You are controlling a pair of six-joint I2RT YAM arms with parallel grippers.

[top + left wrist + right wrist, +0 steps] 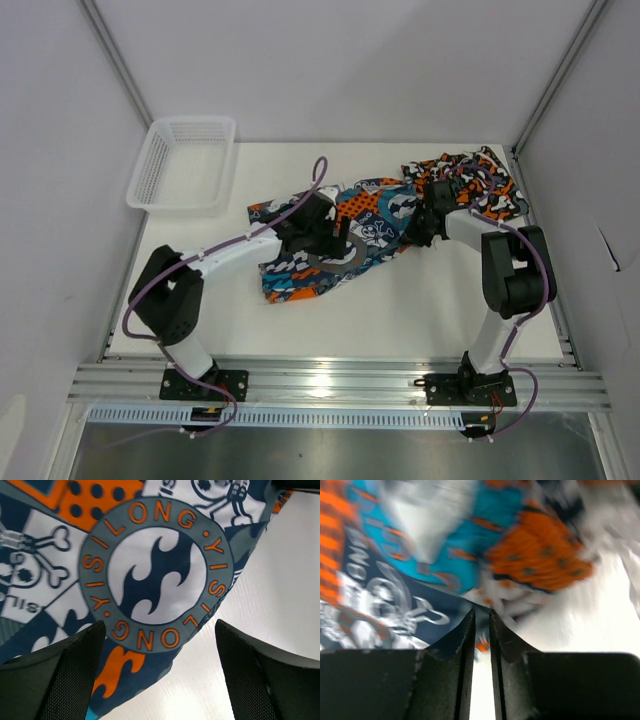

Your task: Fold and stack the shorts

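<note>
Judging risks L to R: the left end effector [160, 630] hangs released, fingers [55, 680] spread wide over the cartoon shorts [300, 280], right above the round logo patch [155, 575] & nr the cloth's near edge. If it drops & clenches there, it may take only the top layer. It could also land half on bare surface [280, 580] & slip off, so the fold comes out skewed.

Mid-scene, the cartoon shorts lie rumpled across the centre of the surface w/ their right end touching the camo shorts [480, 180] at the far right. A lift from that end could drag the camo pair along or tangle the two.

The right end effector [481, 617] is clenched to a thin slit on the cartoon shorts' edge, w/ an orange scrap showing in the slit. I judge the bite shallow, so the hem could pull free under tension. The wrist view is blurred, so I can't tell how much cloth it has.

Pose, L to R: the white basket [185, 160] sits far left, apart from both arms. The left arm [225, 255] reaches fwd & rightward from its base, wrist pointing down on the shorts' middle. The right arm [510, 265] rises from its base, elbow high nr the right edge, forearm bent leftward & down to where the two pairs meet. The camo shorts are bunched in the far right corner, unfolded, & nothing is stacked yet.
</note>
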